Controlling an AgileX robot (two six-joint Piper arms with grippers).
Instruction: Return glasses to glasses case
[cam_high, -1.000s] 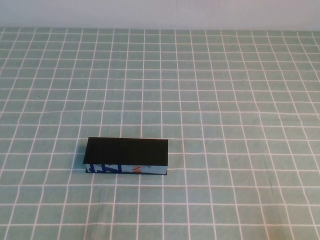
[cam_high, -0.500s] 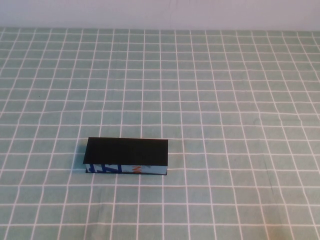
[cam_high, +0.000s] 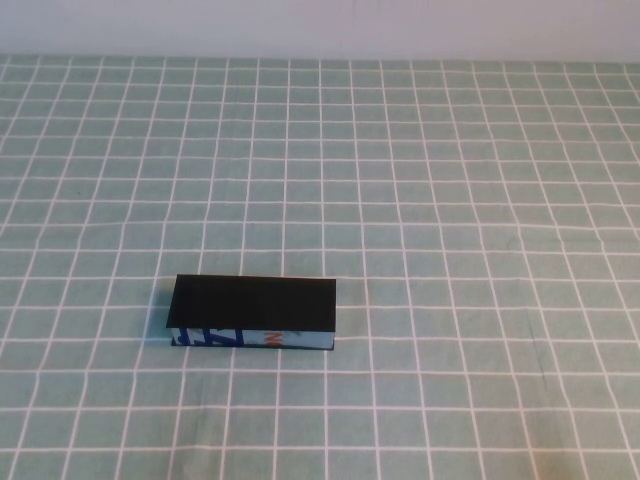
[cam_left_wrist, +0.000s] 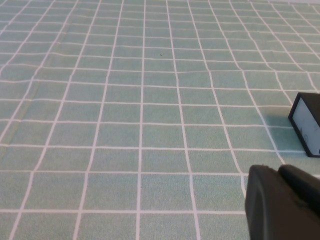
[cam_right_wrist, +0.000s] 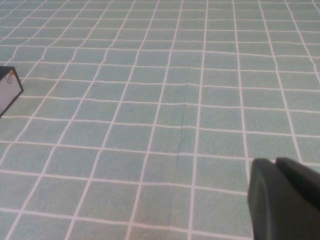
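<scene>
No change across the last second: case (cam_high: 252, 312) lid down on surface (cam_high: 450, 200), left of centre, glasses not visible. Likely inside already, task near done. Left claw (cam_left_wrist: 282, 202) parked above surface, away from case; right claw (cam_right_wrist: 285, 197) well apart from it. Openness of both: closed.
</scene>
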